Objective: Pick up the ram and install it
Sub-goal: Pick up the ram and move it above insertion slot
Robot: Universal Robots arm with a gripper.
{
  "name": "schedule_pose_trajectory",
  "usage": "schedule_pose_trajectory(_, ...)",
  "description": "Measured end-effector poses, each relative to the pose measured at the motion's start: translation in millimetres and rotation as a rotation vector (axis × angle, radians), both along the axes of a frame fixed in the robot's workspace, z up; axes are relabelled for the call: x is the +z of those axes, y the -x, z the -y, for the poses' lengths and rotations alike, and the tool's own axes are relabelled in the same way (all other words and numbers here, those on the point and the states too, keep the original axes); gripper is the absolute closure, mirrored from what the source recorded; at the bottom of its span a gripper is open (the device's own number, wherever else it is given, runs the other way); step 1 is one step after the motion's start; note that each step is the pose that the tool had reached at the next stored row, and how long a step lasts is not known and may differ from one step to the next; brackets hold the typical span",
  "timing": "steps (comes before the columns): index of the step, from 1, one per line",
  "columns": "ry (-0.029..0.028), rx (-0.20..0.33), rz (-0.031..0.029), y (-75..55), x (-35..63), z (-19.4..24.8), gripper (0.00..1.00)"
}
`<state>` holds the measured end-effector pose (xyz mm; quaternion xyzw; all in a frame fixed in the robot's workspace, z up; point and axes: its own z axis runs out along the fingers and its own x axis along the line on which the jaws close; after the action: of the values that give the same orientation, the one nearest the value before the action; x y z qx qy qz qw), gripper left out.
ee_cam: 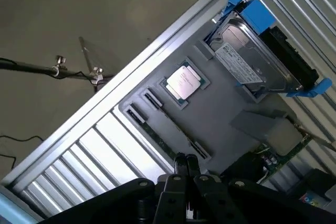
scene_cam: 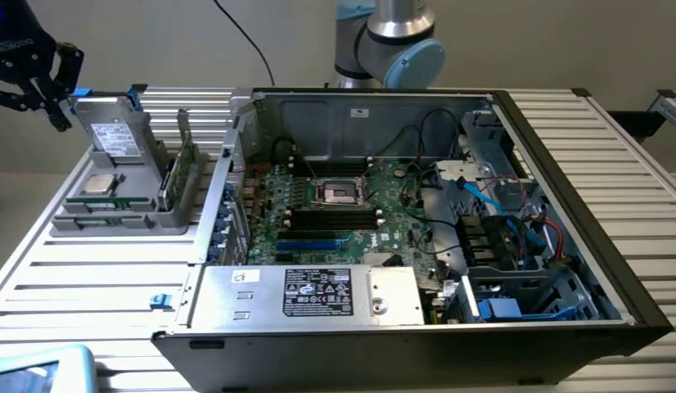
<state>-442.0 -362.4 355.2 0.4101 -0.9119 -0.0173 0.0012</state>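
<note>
The step in hand looks like the reach for the ram (ee_cam: 176, 126), with nothing picked up yet. The hand (ee_cam: 185, 163) is pressed together and empty. To reach well, it would do best to centre over the middle of the stick and turn so the fingers face the two flat sides, not the ends. It would also need to spread before it gets low, and a straight, level drop would keep the fingers from scraping the slot walls or tilting the board. The processor (ee_cam: 184, 82) sits just beside the ram's far end, so the approach should stay clear of it.

The ram stands on edge in a long slot of the grey tray (scene_cam: 119, 223) on the table (scene_cam: 87, 278), at the exterior view's left of the open case (scene_cam: 556, 164). What seems a second stick lies in the slot just beside it. In the exterior view the hand (scene_cam: 38, 90) hangs well above the tray, out past its far corner and near the upright drive (scene_cam: 114, 131) — away from the ram (scene_cam: 101, 204), touching nothing. The wrist view looks down on the slots from that height.
</note>
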Motion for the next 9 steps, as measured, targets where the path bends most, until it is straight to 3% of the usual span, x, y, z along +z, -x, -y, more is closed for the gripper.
schedule_pose_trajectory(9, 0.0, 0.163, -0.0007, 0.0, 0.0, 0.0, 0.89)
